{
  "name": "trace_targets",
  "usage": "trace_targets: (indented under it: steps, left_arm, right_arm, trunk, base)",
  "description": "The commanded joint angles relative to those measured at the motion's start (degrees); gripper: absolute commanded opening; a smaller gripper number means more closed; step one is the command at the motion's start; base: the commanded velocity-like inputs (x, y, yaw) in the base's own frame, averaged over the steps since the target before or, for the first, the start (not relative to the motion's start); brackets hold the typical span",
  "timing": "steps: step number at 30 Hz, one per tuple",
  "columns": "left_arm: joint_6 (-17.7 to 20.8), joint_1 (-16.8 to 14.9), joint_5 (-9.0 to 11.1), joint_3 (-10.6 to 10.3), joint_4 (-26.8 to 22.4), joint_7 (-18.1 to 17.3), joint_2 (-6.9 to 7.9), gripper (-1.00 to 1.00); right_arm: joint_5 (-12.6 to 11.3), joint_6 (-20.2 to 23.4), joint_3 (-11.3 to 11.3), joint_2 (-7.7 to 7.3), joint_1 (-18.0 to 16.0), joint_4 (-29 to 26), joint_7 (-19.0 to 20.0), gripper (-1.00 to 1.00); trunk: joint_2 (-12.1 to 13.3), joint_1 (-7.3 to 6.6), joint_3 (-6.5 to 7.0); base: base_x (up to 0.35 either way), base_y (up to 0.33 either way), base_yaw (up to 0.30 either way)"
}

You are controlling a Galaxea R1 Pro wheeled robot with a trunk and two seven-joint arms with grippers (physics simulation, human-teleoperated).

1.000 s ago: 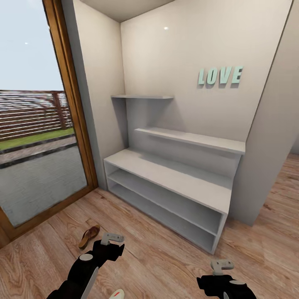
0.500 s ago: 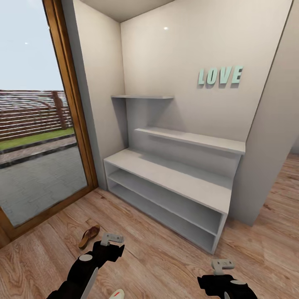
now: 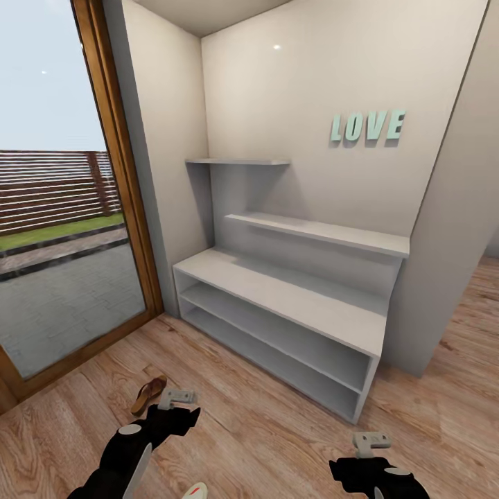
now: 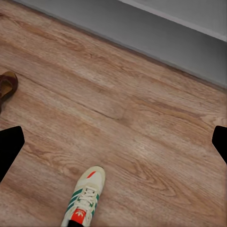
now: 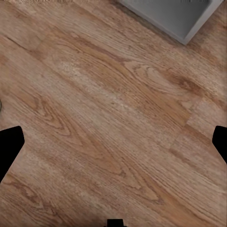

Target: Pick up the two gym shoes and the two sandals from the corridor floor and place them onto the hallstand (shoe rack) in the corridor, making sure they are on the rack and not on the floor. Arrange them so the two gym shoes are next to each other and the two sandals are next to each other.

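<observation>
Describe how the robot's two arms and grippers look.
Both arms are glossy black with rounded housings. The left arm carries a pale grey disc and a white forearm panel. The left gripper and right gripper are light grey, blocky, with small dark holes.

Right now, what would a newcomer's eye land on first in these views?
Probably the mint LOVE letters on the wall above the white hallstand, whose top and shelves hold no shoes. Then the brown sandal on the wood floor beside the left gripper, and a green-striped gym shoe in the left wrist view.
</observation>
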Motion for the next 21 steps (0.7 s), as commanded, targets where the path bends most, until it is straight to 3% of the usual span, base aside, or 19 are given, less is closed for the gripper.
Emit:
trace_targets:
  steps: [1,4,8,21]
  left_arm:
    - [0.28,-0.02,-0.01,0.03,-0.07,-0.14,0.02,1.00]
    - [0.28,-0.01,-0.03,0.08,-0.07,-0.16,0.02,1.00]
    - [0.26,-0.01,-0.09,0.09,-0.05,-0.16,0.02,1.00]
    - [-0.54,-0.01,-0.05,0.18,1.55,-0.15,0.10,1.00]
  right_arm:
    - [0.08,-0.71,-0.01,-0.06,-0.01,-0.16,0.01,1.00]
    - [0.09,-5.65,-0.02,-0.11,-0.09,-0.36,0.06,1.00]
    - [0.08,-7.96,-0.04,-0.16,-0.36,-2.40,0.10,1.00]
    - [0.04,-9.21,0.22,0.17,-0.88,-3.88,0.01,1.00]
  trunk:
    - [-0.03,0.00,-0.05]
    - [-0.03,0.00,-0.05]
    - [-0.03,0.00,-0.05]
    - [-0.03,0.00,-0.05]
  base:
    - [0.000,0.000,0.000]
    - [0.000,0.000,0.000]
    - [0.000,0.000,0.000]
    - [0.000,0.000,0.000]
